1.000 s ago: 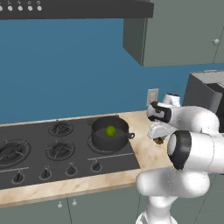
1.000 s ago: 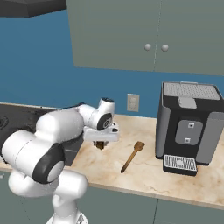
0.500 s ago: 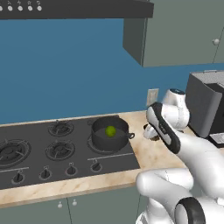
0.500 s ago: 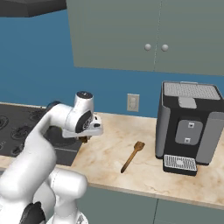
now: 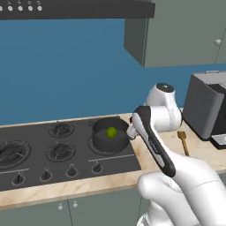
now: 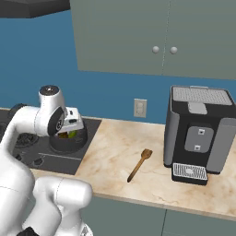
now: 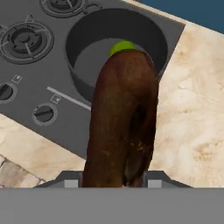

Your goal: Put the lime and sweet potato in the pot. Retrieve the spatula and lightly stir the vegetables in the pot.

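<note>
The gripper [image 7: 114,181] pinched the sweet potato [image 7: 122,118] between its fingers, above the pot [image 7: 83,39] at its 4 o'clock rim. The lime [image 5: 111,131] lay inside the pot.

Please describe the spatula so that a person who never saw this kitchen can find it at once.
Look at the beige counter between the black stove and the coffee machine. The spatula lies flat there, alone: a slim light-brown wooden utensil with a long handle.
</note>
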Tool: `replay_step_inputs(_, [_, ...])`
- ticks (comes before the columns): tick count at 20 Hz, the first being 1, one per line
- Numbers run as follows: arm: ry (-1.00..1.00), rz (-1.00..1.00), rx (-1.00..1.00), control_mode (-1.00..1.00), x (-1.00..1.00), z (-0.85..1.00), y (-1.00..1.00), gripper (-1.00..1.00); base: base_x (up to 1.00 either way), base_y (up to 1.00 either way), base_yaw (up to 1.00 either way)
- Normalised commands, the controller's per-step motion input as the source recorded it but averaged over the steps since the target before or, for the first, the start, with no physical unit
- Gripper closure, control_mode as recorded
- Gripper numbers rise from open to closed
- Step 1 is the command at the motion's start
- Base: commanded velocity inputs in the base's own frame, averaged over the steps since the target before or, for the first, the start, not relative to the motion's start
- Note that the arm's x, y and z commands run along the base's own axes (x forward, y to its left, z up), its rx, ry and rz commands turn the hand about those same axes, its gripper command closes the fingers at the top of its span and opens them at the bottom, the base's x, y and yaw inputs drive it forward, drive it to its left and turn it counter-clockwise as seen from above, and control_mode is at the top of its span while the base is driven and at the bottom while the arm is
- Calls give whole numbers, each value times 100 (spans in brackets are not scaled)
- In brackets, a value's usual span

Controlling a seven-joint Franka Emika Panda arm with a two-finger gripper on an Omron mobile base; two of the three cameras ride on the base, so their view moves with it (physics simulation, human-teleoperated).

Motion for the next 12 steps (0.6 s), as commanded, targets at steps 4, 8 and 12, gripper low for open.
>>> replay_step_inputs(4, [0,1,-6,-100,51,21,100,100,0,0,0])
replay_step_inputs(8, [8,-2,-11,-100,83,3,56,100,0,0,0])
replay_step_inputs(12, [5,-8,0,-100,74,-28,1,100,0,0,0])
